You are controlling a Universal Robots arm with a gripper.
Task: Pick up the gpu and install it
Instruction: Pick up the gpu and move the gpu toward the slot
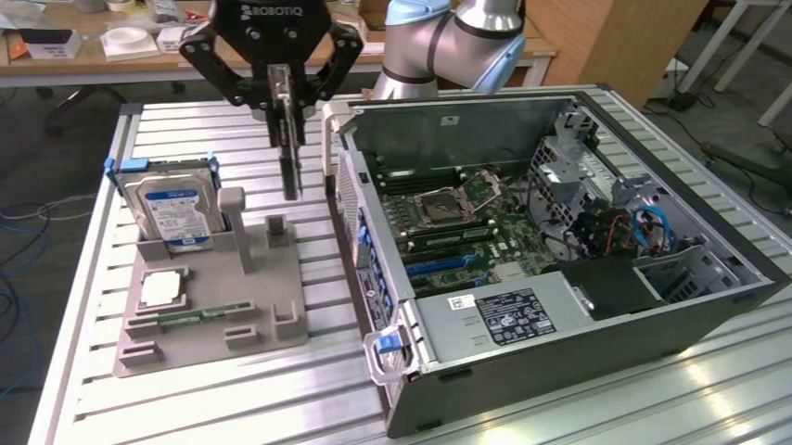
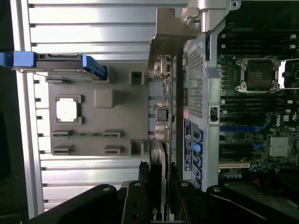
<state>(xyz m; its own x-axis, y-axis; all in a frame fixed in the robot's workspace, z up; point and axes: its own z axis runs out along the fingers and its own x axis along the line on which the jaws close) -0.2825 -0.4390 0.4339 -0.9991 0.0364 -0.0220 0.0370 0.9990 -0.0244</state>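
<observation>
End effector [image 1: 280,91] is clamped on the upper edge of the gpu [image 1: 289,148], which is held edge-on above the grey holder [image 1: 248,306], just beside the open computer case [image 1: 520,250]. Pick-up is judged done; installation is not, as the card hangs outside the case. "ROBOTIQ" is read on the end effector; the hard drive [image 1: 173,209] label cannot be made out.

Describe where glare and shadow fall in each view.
Exterior view: bright glare streaks the table beside the computer case. Wrist view: the table slats wash out white, while the end effector, shut on the gpu, sits in dark shadow.
</observation>
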